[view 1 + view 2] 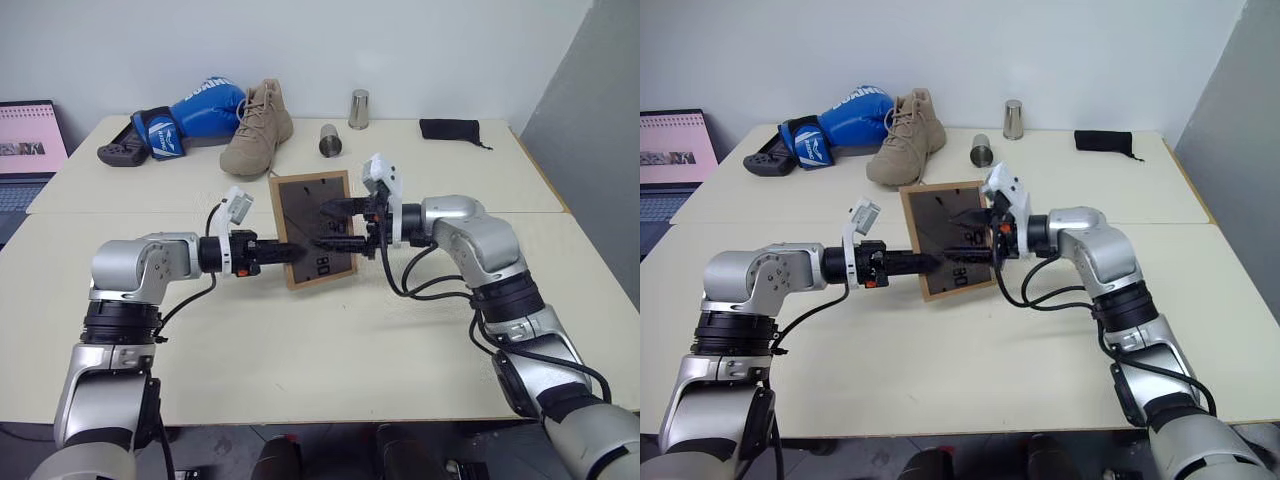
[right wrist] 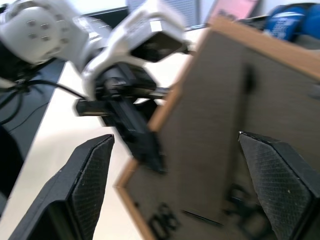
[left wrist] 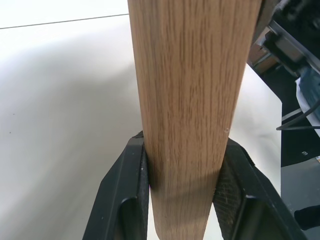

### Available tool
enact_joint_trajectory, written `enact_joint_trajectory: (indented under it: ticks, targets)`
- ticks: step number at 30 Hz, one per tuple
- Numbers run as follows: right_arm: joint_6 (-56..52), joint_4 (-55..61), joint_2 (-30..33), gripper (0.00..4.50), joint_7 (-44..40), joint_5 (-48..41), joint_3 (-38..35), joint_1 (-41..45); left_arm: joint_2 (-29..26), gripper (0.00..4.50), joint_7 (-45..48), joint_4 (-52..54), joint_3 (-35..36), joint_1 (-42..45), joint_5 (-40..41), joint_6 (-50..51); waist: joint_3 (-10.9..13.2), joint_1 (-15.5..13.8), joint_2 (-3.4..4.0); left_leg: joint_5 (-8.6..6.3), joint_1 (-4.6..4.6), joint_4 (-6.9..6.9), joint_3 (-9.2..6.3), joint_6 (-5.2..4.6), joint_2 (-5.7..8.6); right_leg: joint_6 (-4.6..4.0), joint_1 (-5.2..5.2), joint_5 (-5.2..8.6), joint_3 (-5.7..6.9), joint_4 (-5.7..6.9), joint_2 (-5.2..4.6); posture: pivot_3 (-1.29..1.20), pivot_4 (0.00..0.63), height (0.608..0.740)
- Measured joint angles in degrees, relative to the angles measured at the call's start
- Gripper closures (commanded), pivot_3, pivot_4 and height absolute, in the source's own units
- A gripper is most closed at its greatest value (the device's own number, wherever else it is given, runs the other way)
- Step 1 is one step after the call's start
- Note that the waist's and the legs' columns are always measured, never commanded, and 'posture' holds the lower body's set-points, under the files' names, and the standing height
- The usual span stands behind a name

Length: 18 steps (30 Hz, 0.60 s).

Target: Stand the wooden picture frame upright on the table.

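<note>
1. I see the wooden picture frame point(image 1: 315, 230) held up off the table point(image 1: 330, 340), over its middle, just on the near side of the seam, with the dark back panel facing me and the frame tipped a little.
2. My left gripper point(image 1: 284, 252) pinches the frame's left wooden edge near the lower corner; in the left wrist view both black fingers point(image 3: 131, 185) press flat against the light wood, so this grip carries the whole frame.
3. My right gripper point(image 1: 335, 227) comes in from the right with its fingers spread wide, one either side of the fold-out stand in the right wrist view; I cannot tell whether either pad touches the panel.
4. I judge the step in hand to be getting at the fold-out stand on the back, with the frame not yet set down.
5. The next move calls for the right gripper to catch the stand and swing it out while the left holds steady, then for both to lower the bottom edge onto the bare table.
6. Along the far edge sit a tan boot point(image 1: 258, 130), a blue boxing glove point(image 1: 195, 110), two metal cups point(image 1: 331, 140) and a black pouch point(image 1: 450, 129), all well apart from the frame.
</note>
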<state>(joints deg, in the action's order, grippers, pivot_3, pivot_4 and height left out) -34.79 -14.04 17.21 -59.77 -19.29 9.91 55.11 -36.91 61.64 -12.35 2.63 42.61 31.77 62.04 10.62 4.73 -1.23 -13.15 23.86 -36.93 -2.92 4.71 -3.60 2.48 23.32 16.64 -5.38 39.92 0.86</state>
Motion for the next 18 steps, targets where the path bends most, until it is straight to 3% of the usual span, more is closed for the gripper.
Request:
enact_joint_trajectory:
  ticks: [9,18]
  targets:
    - [1.32,-0.95,-1.2,0.28,0.6,0.02,0.04,-0.17,-0.31,3.2,0.16,-0.01,0.0,0.0,-0.09,-0.11,0.0,0.01,0.0,0.0,0.0,0.01,0.0,0.0,0.0,0.0,0.01,0.0,0.0,0.0,0.0,0.0,0.15,0.74]
    - [-4.47,8.11,0.71,0.28,-2.25,-4.1,0.07,-3.29,-1.32,3.2,0.58,-0.79,-0.09,0.0,-0.3,-0.19,0.0,-0.07,0.0,0.0,0.02,0.0,-0.01,0.0,0.0,0.0,0.01,0.0,0.02,-0.02,0.0,0.0,0.15,0.74]
